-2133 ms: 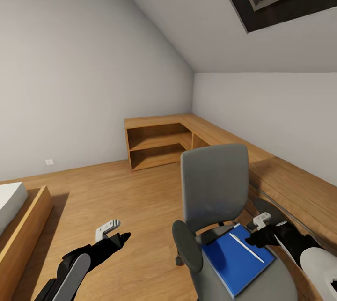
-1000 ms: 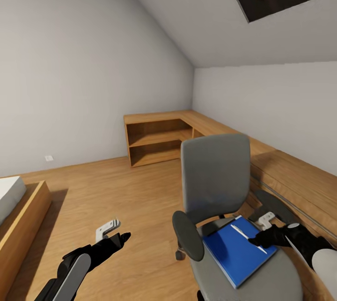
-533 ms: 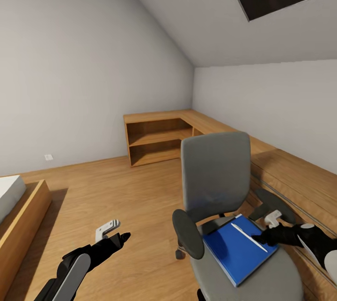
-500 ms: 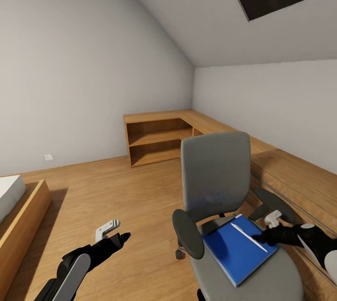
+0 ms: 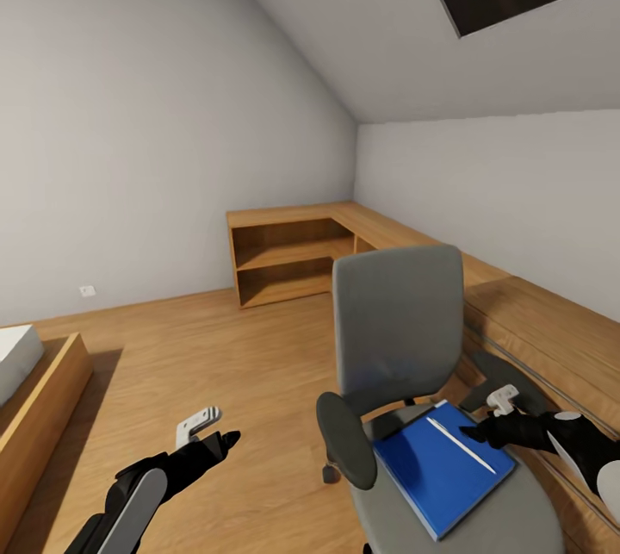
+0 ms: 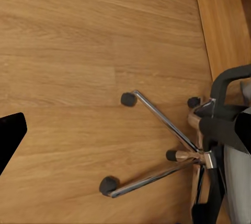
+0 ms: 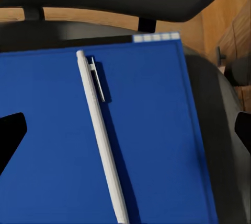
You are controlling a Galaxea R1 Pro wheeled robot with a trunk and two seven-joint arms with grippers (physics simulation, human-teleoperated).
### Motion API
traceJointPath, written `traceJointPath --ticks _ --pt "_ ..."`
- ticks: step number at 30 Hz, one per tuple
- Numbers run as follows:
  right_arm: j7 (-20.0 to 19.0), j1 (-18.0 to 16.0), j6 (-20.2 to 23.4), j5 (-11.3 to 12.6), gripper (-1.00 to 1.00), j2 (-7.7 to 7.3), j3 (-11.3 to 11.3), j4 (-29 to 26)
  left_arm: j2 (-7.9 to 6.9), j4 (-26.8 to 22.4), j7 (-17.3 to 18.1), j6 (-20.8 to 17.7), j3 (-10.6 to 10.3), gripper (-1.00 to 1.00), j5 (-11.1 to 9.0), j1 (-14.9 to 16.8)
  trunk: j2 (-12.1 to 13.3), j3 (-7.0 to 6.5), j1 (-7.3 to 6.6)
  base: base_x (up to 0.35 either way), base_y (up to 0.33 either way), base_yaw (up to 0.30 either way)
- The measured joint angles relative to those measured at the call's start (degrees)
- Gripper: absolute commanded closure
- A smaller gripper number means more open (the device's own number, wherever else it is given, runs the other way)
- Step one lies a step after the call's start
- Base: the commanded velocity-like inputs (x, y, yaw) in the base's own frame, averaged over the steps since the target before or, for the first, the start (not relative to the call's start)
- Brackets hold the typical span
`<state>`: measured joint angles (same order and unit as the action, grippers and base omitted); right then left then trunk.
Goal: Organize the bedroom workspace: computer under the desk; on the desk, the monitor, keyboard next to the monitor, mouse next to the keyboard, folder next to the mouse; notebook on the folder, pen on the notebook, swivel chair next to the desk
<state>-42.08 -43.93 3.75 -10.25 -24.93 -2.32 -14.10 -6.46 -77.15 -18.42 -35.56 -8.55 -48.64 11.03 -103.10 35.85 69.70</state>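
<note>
Your right pincer [image 5: 472,432] hovers with its fingers spread just above the white pen [image 5: 460,445], which lies on the blue folder [image 5: 435,472] on the swivel chair [image 5: 396,339] seat, beside the wooden bench [image 5: 551,339]. Your left pincer [image 5: 226,435] hangs over the wood floor [image 5: 215,364]; whether it is spread, you cannot tell.
</note>
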Motion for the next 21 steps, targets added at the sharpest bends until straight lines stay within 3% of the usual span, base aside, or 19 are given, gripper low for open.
traceJointPath --ticks 6,13,21 --pt "-0.03 0.00 -0.03 0.00 -1.00 0.29 -0.14 0.06 0.14 0.27 0.00 -0.14 -0.78 -1.00 -0.06 0.00 0.00 0.00 0.01 0.058 -0.010 0.000" --pt "-0.04 0.00 -0.03 0.06 -1.00 0.56 -0.23 0.10 0.14 1.21 -0.23 -0.02 -4.71 -1.00 -0.01 0.00 0.00 0.00 0.02 0.015 -0.004 0.000" --pt "-0.12 0.00 -0.06 0.09 -1.00 0.74 -0.24 0.09 0.18 1.95 -0.26 0.00 -5.71 -1.00 0.08 0.00 0.00 0.00 0.00 0.156 -0.051 0.000"
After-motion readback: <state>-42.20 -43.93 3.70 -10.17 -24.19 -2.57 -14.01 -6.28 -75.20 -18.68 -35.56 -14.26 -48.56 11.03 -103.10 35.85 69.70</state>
